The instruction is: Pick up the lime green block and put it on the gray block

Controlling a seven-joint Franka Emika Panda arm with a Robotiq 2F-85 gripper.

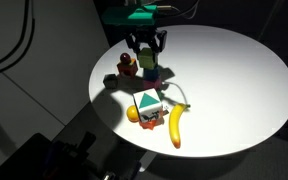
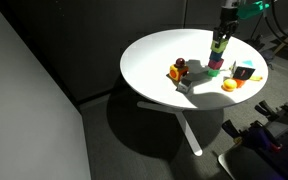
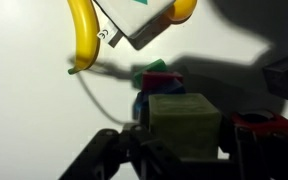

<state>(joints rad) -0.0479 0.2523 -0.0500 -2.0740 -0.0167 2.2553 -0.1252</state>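
Observation:
My gripper (image 1: 146,47) is closing on the lime green block (image 3: 184,120), a plain yellow-green cube, which still rests on a stack on the round white table (image 1: 234,80). In the wrist view the block fills the space between the fingers (image 3: 180,150). It also shows in both exterior views (image 1: 147,58) (image 2: 219,47). The gray block (image 3: 284,75), a dark cube, lies on the table to the right in the wrist view, apart from the lime green block. In an exterior view it sits near the table's edge (image 1: 111,80).
A small stack of magenta, green and blue blocks (image 3: 159,72) stands right under the lime green cube. An orange-red block (image 1: 127,67) with a dark top stands beside it. A green-and-white block (image 1: 149,103), a banana (image 1: 176,125) and an orange fruit (image 1: 134,114) lie nearer the front edge.

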